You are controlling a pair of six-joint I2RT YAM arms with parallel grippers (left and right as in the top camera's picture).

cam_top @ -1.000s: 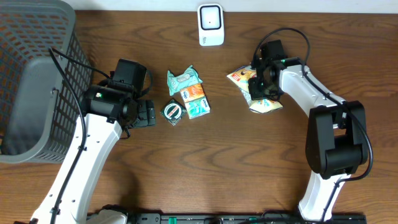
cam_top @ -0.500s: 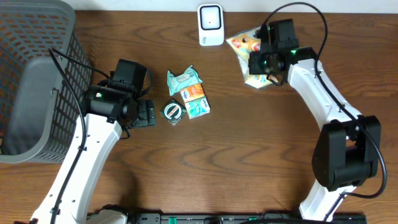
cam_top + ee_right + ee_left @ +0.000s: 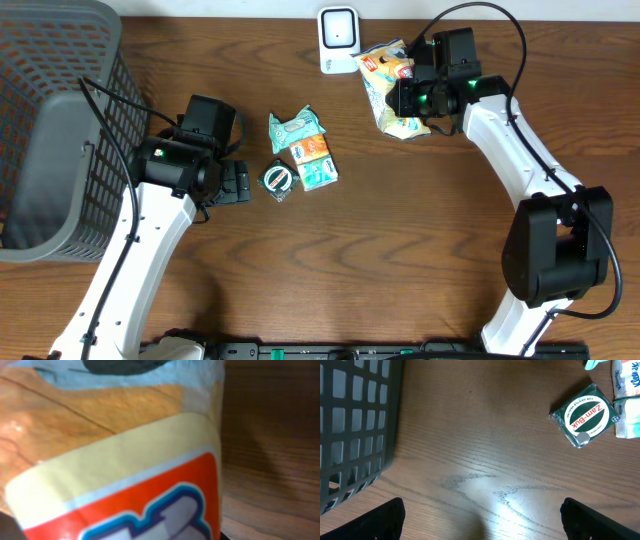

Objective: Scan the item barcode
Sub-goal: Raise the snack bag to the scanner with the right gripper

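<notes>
Bag is being seen at the right gripper, just right of the scanner; its jaws are holding the bag. Left gripper is being held wide open, empty, over the table

A dark brown wooden table fills nearly the whole overhead view, its grain running left to right in long wavy bands. Along the far edge a narrow pale strip shows beyond the wood; whether it is wall or floor cannot be told. A grey plastic basket with lattice walls stands at the left end of the table, reaching its far corner. A black rail runs along the near edge. The light is soft and even from above, and seen close to the surface a bright patch of glare lies on the wood near the basket's wall.
</notes>
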